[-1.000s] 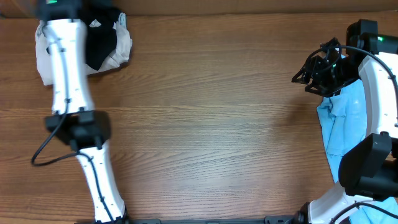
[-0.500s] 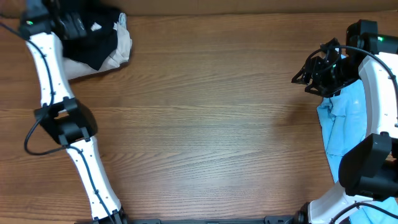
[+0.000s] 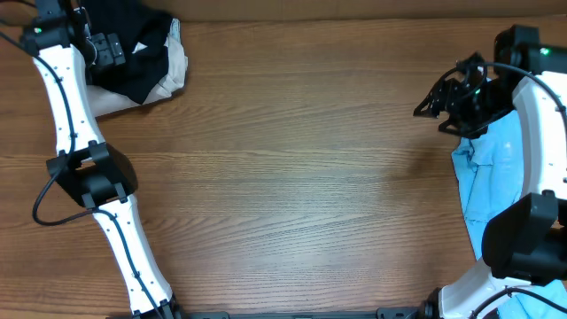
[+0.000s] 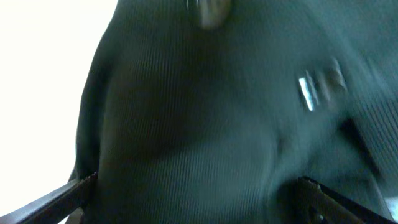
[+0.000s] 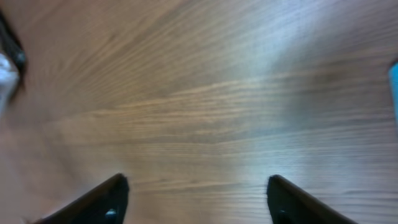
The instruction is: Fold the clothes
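The clothes lie in two places. A black shirt [image 3: 146,58] sits bunched on a cream garment [image 3: 174,75] at the far left corner. A light blue garment [image 3: 496,177] lies at the right edge. My left gripper [image 3: 111,49] hovers at the black shirt. In the left wrist view the shirt's ribbed cloth [image 4: 186,112] with its small white mark [image 4: 306,93] fills most of the frame, and the left gripper [image 4: 196,199] stands open over it. My right gripper [image 3: 427,111] is open above bare wood, left of the blue garment. In its wrist view the right gripper [image 5: 196,193] has nothing between its fingers.
The wooden table [image 3: 292,177] spreads between the two piles. The left arm's lower links [image 3: 89,173] stand along the left side and the right arm's base [image 3: 523,230] rests over the blue garment. A sliver of blue cloth [image 5: 395,81] shows at the right wrist view's edge.
The left arm has come down, its gripper now at the black shirt's left side. The right gripper's jaws have widened in place.
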`<state>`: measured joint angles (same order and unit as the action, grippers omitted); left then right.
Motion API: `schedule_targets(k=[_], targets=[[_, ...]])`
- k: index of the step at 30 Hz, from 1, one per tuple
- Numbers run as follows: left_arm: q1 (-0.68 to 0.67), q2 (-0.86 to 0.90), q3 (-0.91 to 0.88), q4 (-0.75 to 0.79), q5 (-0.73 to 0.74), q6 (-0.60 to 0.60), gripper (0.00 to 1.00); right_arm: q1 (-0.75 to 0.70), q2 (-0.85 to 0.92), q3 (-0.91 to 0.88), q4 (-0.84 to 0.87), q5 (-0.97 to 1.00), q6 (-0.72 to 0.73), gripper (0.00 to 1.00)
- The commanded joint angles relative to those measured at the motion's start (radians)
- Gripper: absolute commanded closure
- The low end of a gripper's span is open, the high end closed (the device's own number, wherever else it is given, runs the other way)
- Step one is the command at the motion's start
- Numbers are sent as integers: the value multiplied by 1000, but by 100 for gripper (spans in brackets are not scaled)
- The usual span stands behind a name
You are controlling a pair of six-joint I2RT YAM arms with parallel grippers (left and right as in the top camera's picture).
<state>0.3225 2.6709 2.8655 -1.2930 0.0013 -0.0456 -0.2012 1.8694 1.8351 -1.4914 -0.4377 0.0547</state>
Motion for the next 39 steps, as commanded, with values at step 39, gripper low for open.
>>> schedule_targets(k=[39], targets=[[-37,-472,8,-200,51,4,0,5,-642,555,-190,115,24,0]])
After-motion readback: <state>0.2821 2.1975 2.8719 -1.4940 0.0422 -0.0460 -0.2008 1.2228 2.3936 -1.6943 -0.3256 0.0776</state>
